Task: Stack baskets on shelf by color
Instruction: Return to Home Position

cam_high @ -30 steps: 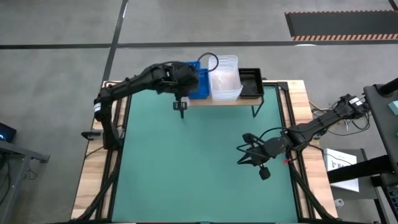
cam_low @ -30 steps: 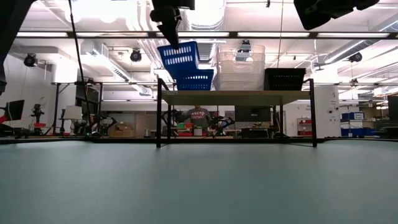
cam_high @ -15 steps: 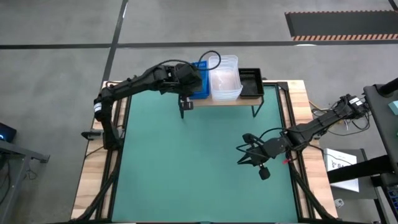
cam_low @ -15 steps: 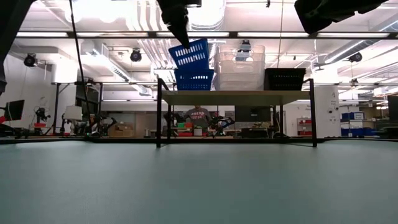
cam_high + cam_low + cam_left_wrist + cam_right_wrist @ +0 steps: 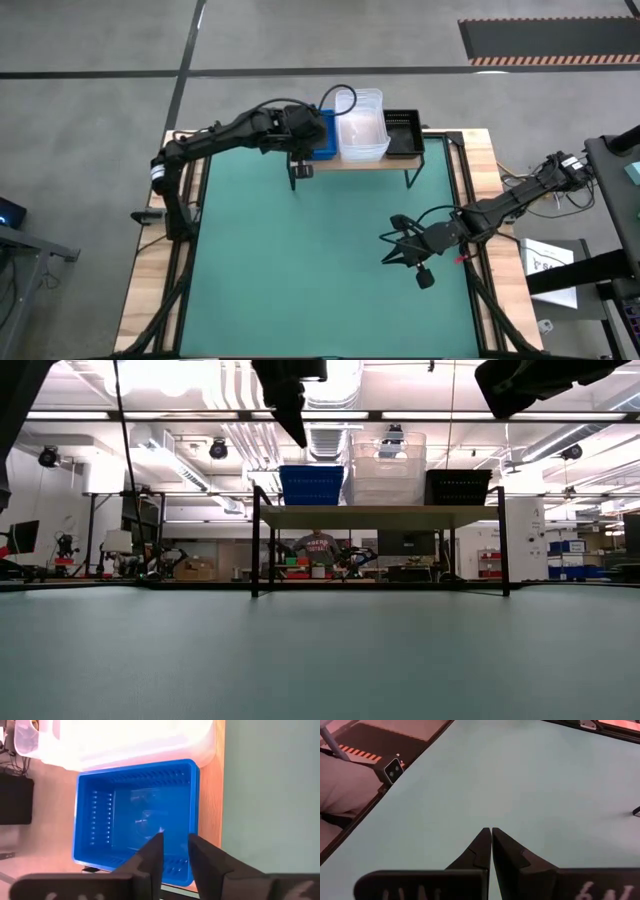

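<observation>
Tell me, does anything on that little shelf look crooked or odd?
Nothing stands out. The blue baskets, clear baskets and black baskets sit level, side by side on the shelf. The left gripper hovers high beside the blue ones; the right gripper waits over the table.

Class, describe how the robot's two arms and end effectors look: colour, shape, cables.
Both arms are black and jointed. The left arm carries a looping black cable near its wrist. The left end effector and right end effector each have two flat, tapering black fingers.
</observation>
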{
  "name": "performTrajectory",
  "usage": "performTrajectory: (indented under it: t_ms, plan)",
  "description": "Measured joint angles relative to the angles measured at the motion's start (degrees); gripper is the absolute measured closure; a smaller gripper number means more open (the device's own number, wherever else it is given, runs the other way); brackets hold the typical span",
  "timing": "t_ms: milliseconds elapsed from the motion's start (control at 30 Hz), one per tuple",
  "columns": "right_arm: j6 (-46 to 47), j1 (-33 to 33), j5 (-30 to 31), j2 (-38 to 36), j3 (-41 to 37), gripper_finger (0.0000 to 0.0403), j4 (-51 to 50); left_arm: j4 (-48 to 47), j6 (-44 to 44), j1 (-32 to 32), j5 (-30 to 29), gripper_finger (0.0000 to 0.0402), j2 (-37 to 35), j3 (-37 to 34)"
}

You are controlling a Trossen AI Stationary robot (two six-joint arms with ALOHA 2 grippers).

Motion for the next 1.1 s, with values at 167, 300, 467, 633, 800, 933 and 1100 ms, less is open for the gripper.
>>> performTrajectory:
  t_ms: [167, 300, 467, 633, 800, 933, 1100]
  plan:
    - [0.35, 0.00, 0.00, 0.00, -0.58, 0.0394, 0.22, 0.09, -2.08, -1.06, 2.38, 0.0316, -0.56, -0.05]
    - [-2.65, 0.00, -0.06, -0.02, -4.66, 0.0394, 6.54, 1.35, -6.49, -6.27, 6.04, 0.0323, -2.20, -1.50]
    - [-8.65, -0.03, -0.13, -0.16, -12.46, 0.0394, 20.26, 14.95, -5.97, -18.97, 10.44, 0.0345, -7.50, -13.99]
    - [-15.97, -2.60, -0.13, -1.95, -19.92, 0.0394, 35.71, 50.64, 4.17, -33.45, 22.76, 0.0376, -16.66, -43.49]
    - [-22.04, -13.08, -0.04, -4.92, -22.93, 0.0394, 44.54, 91.50, 5.23, -33.24, 21.79, 0.0399, -26.65, -68.42]
    - [-21.71, -19.05, -1.73, -11.04, -24.05, 0.0394, 40.25, 91.99, -2.04, -29.14, 21.38, 0.0401, -39.51, -79.61]
    - [-20.97, -19.64, -4.77, -21.20, -25.75, 0.0394, 34.46, 88.36, -5.94, -25.64, 20.23, 0.0401, -56.58, -89.09]
